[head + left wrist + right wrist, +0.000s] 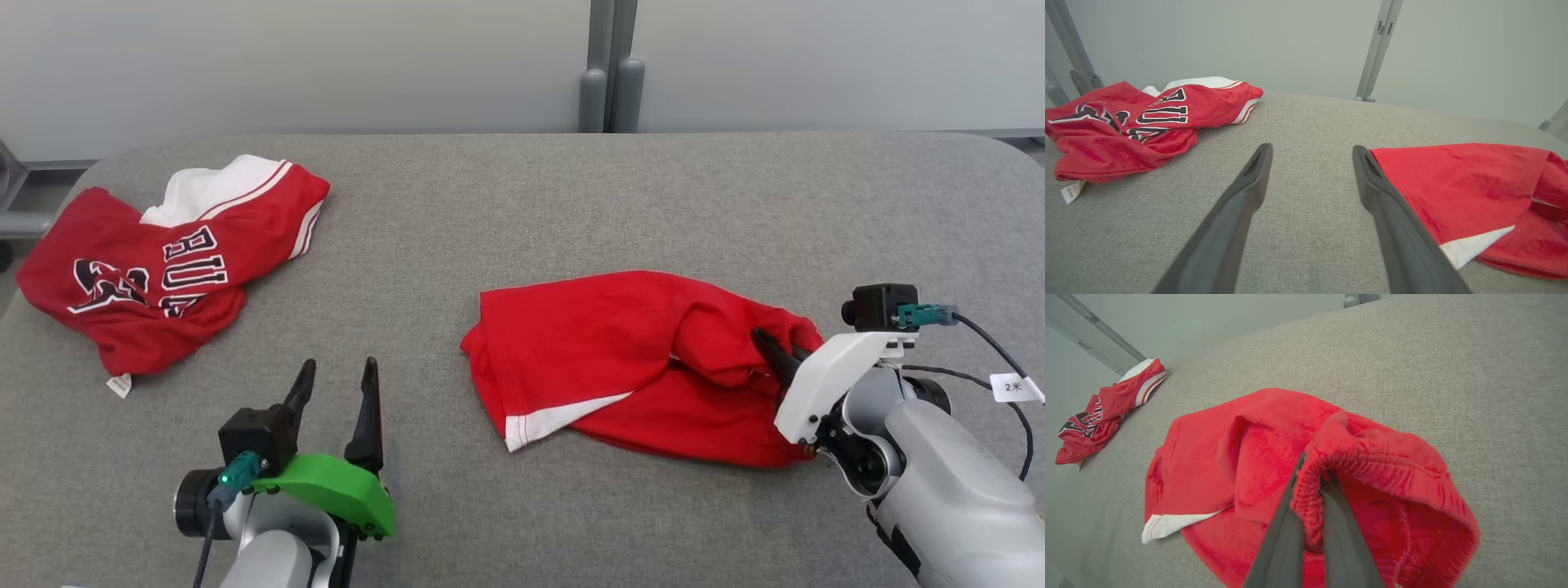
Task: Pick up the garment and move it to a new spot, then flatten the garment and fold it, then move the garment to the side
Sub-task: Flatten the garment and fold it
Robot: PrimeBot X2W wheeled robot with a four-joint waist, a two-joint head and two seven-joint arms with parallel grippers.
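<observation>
1. Left gripper [340,364]: sits at the near left of the table [571,523], pointing away from the robot. Its jaws are spread wide with nothing between them. The fingers [1245,196] hang over bare gray cloth surface.
2. Right gripper [769,341]: sits at the near right, angled toward the left. Its jaws are clenched on the ribbed elastic waistband [1372,465] of the red shorts [620,343]. A fold of that band is pinched between the two fingers [1286,535].
3. Red shorts: lie crumpled on the surface, right of table centre. The waistband end is at the right, bunched up at the right gripper. The leg end spreads flatter toward the left. A white strip [555,418] shows at the near hem.
4. Clearance: the left gripper and the shorts are apart.
5. Red jersey [163,261]: lies crumpled at the far left of the table, well apart from the shorts. Black-and-white lettering faces up and white fabric shows at its far edge. A small white label [120,385] sticks out at its near edge.
6. Background: a pale wall with two gray upright posts [608,90] stands behind the table.
</observation>
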